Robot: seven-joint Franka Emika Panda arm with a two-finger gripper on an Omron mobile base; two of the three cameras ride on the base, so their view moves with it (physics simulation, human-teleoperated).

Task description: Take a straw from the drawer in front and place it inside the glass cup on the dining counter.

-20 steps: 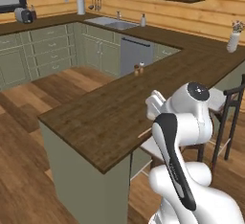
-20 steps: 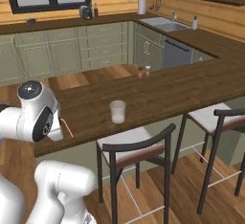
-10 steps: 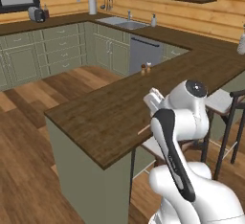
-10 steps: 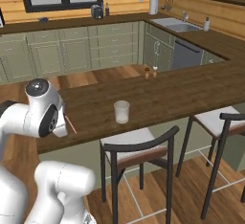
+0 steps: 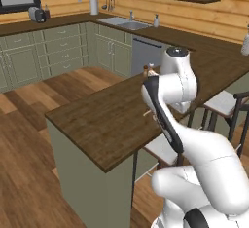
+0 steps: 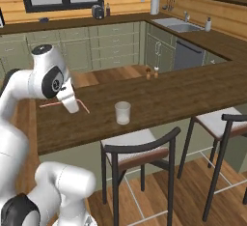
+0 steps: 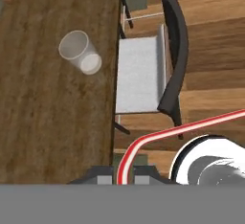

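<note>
The straw is out of the drawer and pinched in the tool, hovering over the dark wood tabletop, with the glass cup standing empty nearby, stools alongside, sage cabinets and a sink behind.

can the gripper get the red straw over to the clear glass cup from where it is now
Probably yes. The gripper, shut on the thin red straw, hangs over the dark wood dining counter, and the clear glass cup stands upright with bare counter between them.
</note>
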